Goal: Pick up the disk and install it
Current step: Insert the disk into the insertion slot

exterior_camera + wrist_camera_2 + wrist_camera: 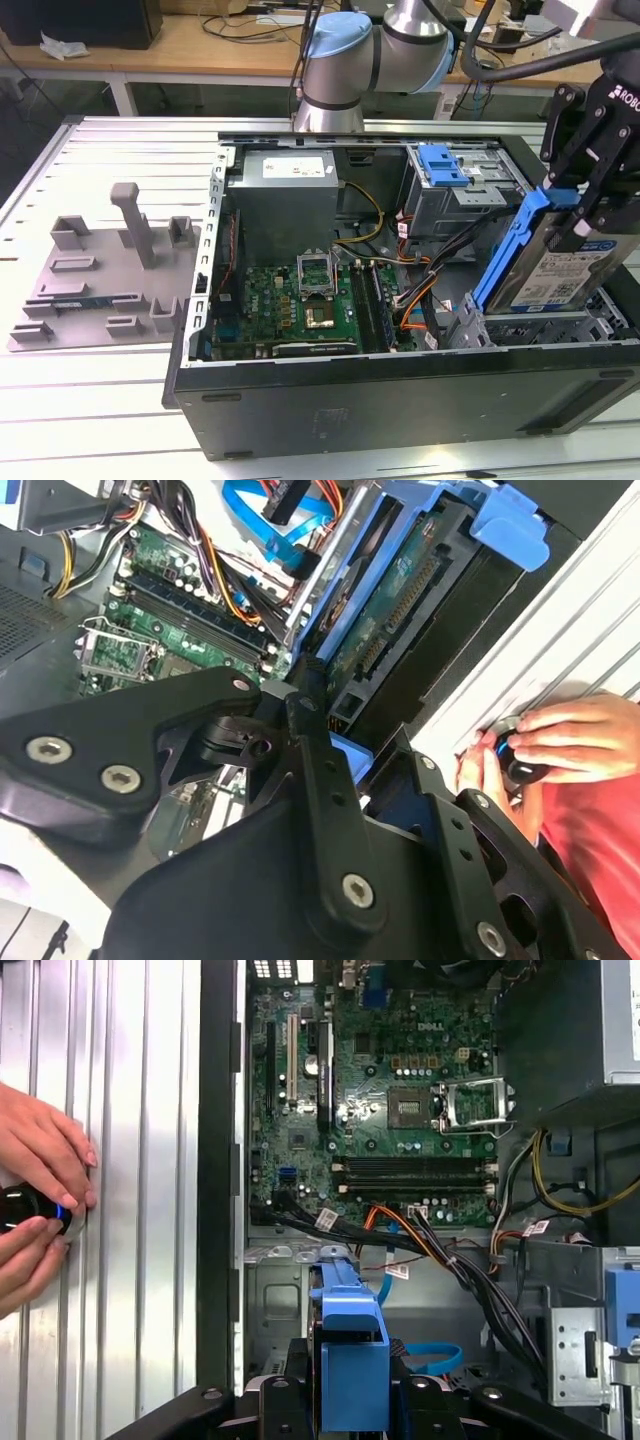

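Disk [565, 275] is already picked up, tool [577, 205] opening around its blue bracket, tilted over the open PC case [400, 400], not seated in a bay yet.

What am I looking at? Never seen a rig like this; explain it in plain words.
This is a robot arm working over an open computer case on a slatted metal table. The exterior view looks on from off the arm; both wrist views come from cameras riding on it. Its black fingers are opening around the disk, a silver drive in a blue carrier, on edge over the case's corner at the exterior view's right. Inside lies a green motherboard. A grey plastic fixture sits beside the case. In the first wrist view, a person's hands hold a small dark device on the table.
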Controlling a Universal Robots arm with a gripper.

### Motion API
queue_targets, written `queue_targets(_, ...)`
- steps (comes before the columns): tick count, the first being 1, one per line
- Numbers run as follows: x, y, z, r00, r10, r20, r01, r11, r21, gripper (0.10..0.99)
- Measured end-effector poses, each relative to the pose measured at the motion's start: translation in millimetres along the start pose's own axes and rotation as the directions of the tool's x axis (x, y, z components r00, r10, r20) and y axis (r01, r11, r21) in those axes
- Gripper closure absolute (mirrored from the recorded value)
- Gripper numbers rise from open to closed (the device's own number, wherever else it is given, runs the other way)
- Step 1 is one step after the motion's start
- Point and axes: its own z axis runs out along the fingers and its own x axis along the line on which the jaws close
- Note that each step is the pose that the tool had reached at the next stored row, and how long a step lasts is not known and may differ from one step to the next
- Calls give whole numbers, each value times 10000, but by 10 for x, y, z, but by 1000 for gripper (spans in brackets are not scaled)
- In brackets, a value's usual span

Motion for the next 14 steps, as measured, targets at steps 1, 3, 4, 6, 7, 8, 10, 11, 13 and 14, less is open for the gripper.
queue_targets(1, 3, -1, 16, 10000, 0, 0, 0, 10000, 0, 718)
queue_targets(3, 11, -3, 59, 10000, 0, 0, 0, 10000, 0, 718)
queue_targets(4, 14, -4, 76, 10000, 0, -1, 0, 10000, 0, 718)
queue_targets(6, 17, -7, 121, 10000, 0, 0, 0, 10000, 0, 718)
queue_targets(7, 19, -8, 134, 10000, 0, 0, 0, 10000, 0, 718)
queue_targets(8, 20, -9, 151, 10000, 0, -1, 0, 10000, 0, 718)
queue_targets(10, 22, -10, 170, 10000, 0, -7, 0, 10000, 1, 718)
queue_targets(11, 22, -10, 172, 10000, 0, -6, 0, 10000, 0, 651)
queue_targets(13, 21, -10, 174, 10000, 0, -1, 0, 10000, 1, 584)
queue_targets(14, 20, -10, 175, 10000, 0, -2, 0, 10000, 0, 584)
